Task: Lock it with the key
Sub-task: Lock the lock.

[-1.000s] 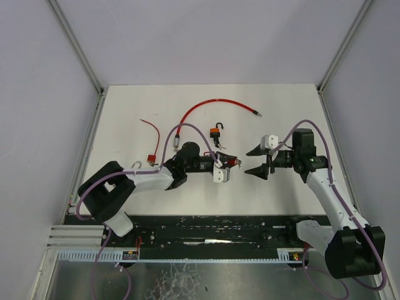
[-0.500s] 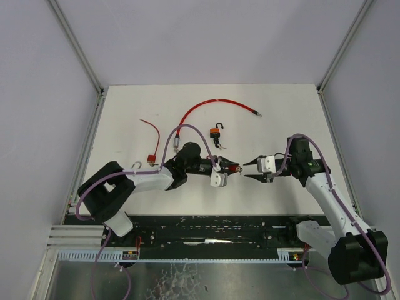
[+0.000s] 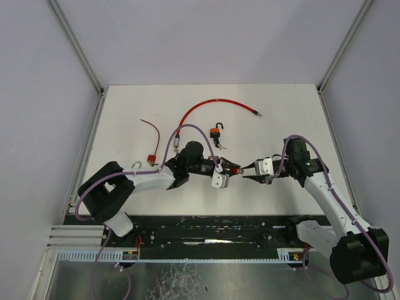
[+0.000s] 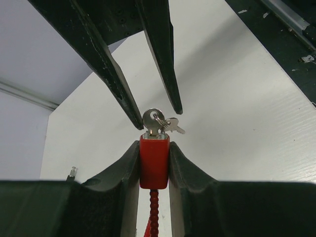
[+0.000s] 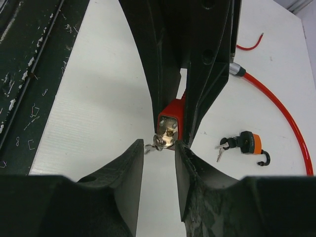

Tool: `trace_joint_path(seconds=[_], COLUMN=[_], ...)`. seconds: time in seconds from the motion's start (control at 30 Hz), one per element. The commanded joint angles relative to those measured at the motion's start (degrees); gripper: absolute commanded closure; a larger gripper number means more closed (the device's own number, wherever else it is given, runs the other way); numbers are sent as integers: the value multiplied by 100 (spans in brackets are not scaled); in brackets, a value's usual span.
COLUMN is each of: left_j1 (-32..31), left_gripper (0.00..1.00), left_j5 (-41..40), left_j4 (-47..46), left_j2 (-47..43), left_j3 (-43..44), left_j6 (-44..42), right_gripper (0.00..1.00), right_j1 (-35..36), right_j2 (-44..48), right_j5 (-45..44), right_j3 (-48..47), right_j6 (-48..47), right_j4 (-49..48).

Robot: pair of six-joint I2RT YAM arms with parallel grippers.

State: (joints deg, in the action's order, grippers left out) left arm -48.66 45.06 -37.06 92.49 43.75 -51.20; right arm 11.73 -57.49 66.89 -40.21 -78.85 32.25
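L claw (image 4: 154, 147) was clamped on the red cable lock body (image 4: 154, 168), held well above the counter (image 3: 287, 112) near its middle, w/ key (image 4: 153, 121) in its end. R claw (image 5: 159, 144) was partly open, fingers either side of key's head, not pinched. Nearby lay an orange padlock (image 5: 247, 143)

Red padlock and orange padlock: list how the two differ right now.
The red rectangular padlock is clamped in the left gripper; the orange padlock lies loose on the white table. The red padlock's silver keys sit between the right gripper's open jaws; nothing is near the orange padlock's keys. The orange padlock shows a black hooked shackle, open; the red padlock trails a red cable. Both have keys attached.
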Motion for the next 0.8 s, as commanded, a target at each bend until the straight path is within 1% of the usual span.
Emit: trace_joint_path(seconds=[0.0,0.2,0.57,0.67,0.77], left_j1=[-41,-47,-57,-57,-62], left_gripper=[100,100,100,100,100], left_j5=[122,136,179,116,-15], left_j4=[25,186,175,66,-307], left_j2=[-25,-13,-28,-53,-98], left_j3=[226,290,271,218,57], left_j6=[-151,-210,-212,-207,-134], right_gripper=[63,67,80,85,89], right_j1=[121,160,204,214,213], right_j2=[33,104,152,136,121], right_j5=[-3,-27,-281,-289,-323], right_j3=[-172,-164,-99,-118,-140], right_j6=[11,62,189,355,676], right_j4=[-149,-192,-355,-388,-473])
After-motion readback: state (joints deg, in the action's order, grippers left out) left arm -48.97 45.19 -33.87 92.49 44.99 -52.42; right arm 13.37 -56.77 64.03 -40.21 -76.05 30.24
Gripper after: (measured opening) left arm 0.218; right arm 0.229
